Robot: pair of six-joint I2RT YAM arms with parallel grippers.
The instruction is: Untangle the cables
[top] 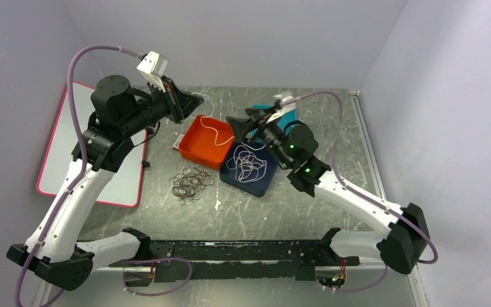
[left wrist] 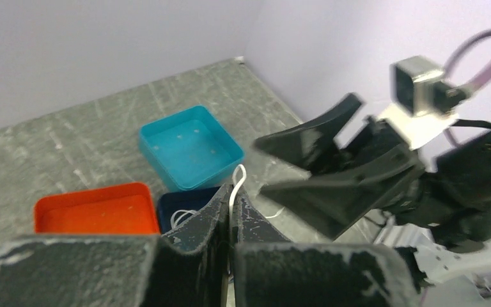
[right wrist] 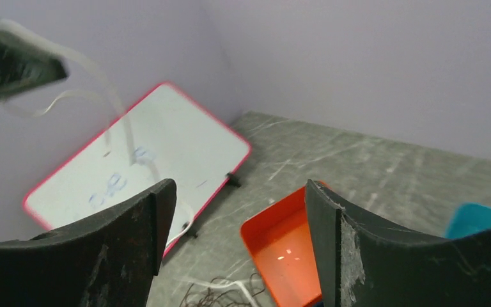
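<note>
My left gripper (top: 190, 102) is raised above the far edge of the orange tray (top: 198, 150) and is shut on the white cable (top: 219, 133). The cable hangs across that tray into the navy tray (top: 263, 185), where it joins a tangle of white cables (top: 249, 163). In the left wrist view the white cable (left wrist: 234, 182) pokes out between the closed fingers (left wrist: 208, 217). A pile of black cables (top: 192, 183) lies on the table. My right gripper (top: 235, 125) is open and empty, beside the hanging cable and above the two trays; its fingers (right wrist: 137, 224) stand wide apart.
A teal tray (top: 286, 116) sits behind the right gripper. A white board with a pink rim (top: 61, 166) lies at the left. Walls close in the table on three sides. The board (right wrist: 153, 150) and orange tray (right wrist: 281, 249) also show in the right wrist view.
</note>
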